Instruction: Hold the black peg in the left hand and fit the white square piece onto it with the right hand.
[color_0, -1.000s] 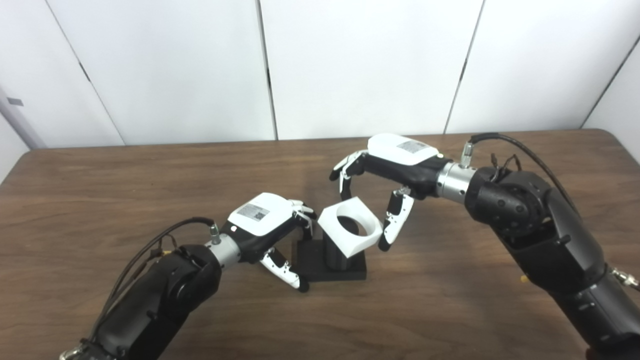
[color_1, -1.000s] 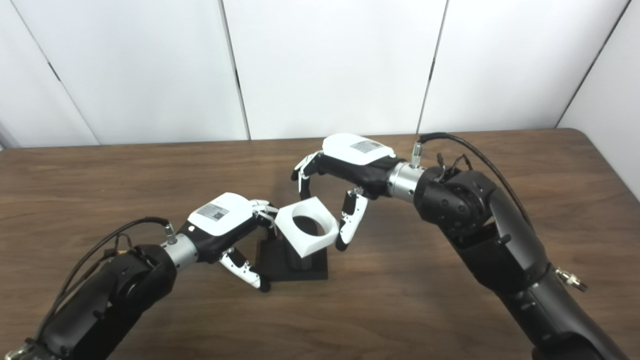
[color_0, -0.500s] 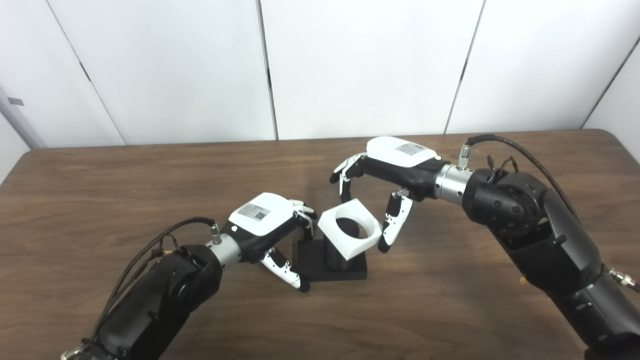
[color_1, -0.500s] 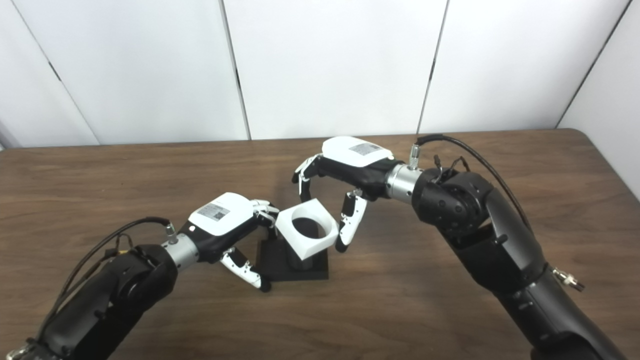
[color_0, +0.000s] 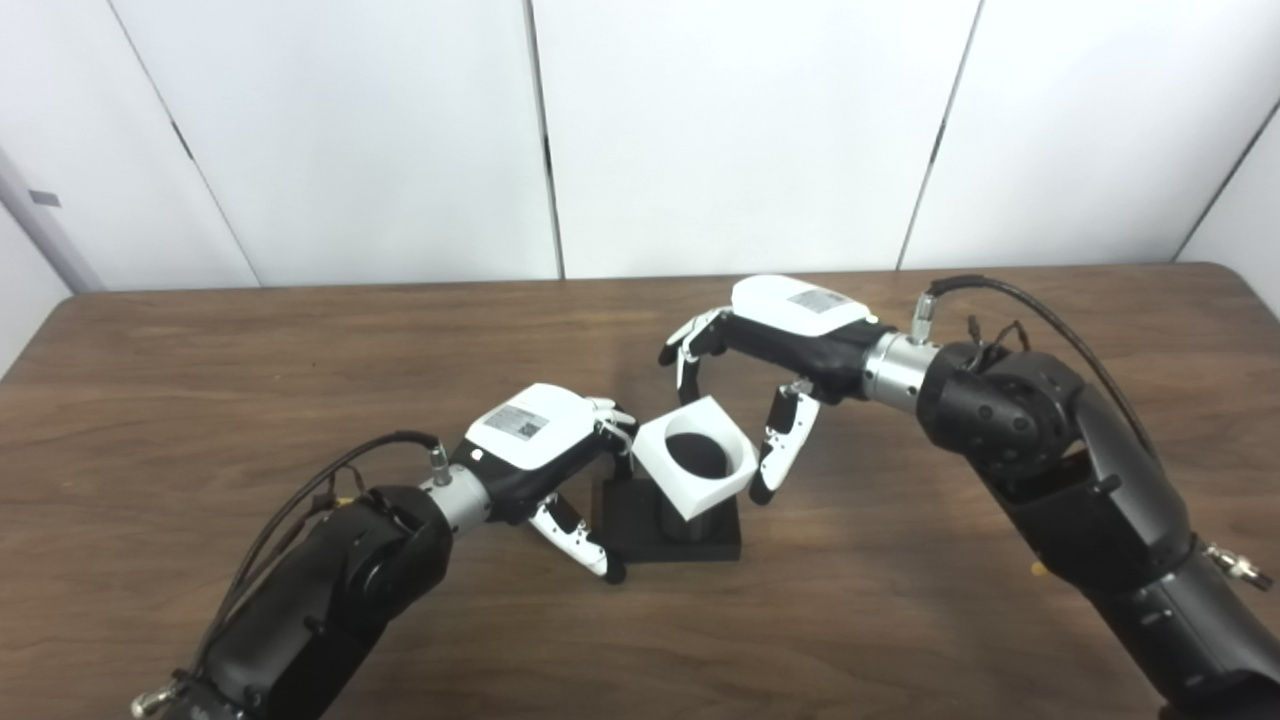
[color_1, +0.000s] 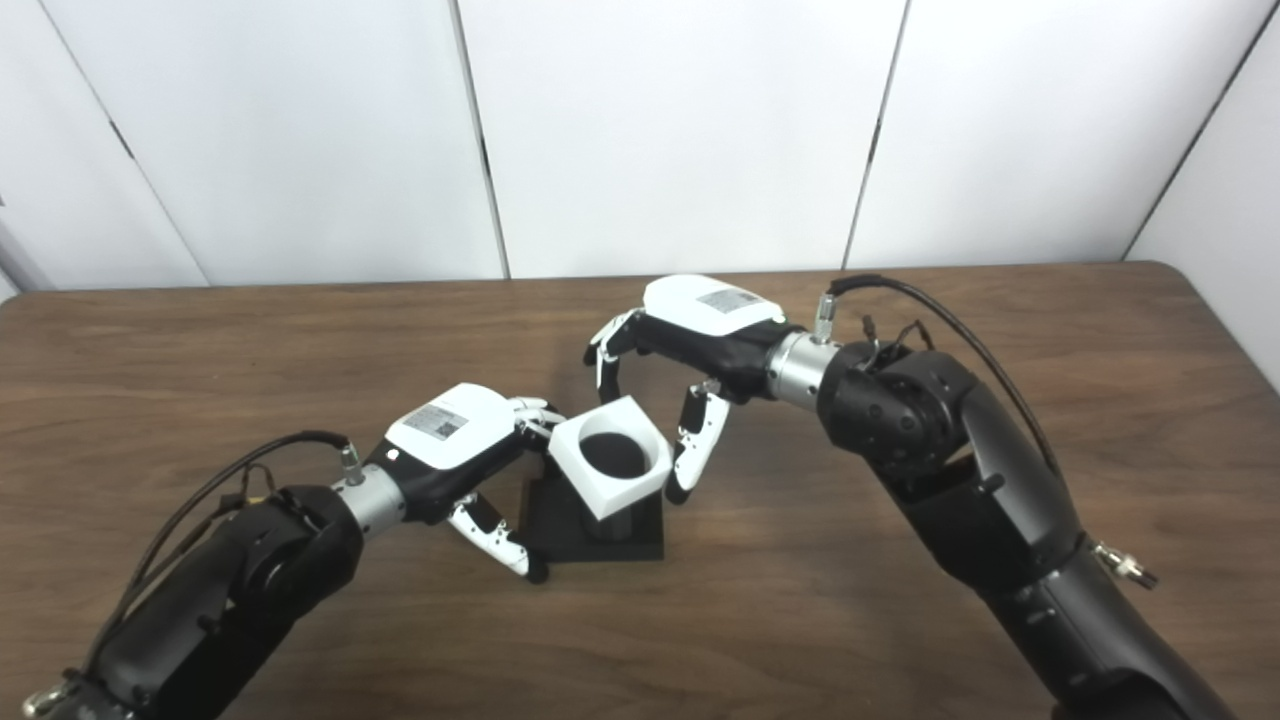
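On the black peg (color_0: 690, 495), mid-tabletop (color_0: 300, 350), the white square piece (color_0: 692, 468) sat tilted, not fully seated, left hand (color_0: 545, 455) bracing the peg's base, right hand (color_0: 770, 345) still gripping the piece.

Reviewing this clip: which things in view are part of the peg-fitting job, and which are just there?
Part of the job:
- black peg on its base
- white square piece, sitting over the peg
- left hand, at the base
- right hand, holding the piece

Just there:
- table
- wall panels
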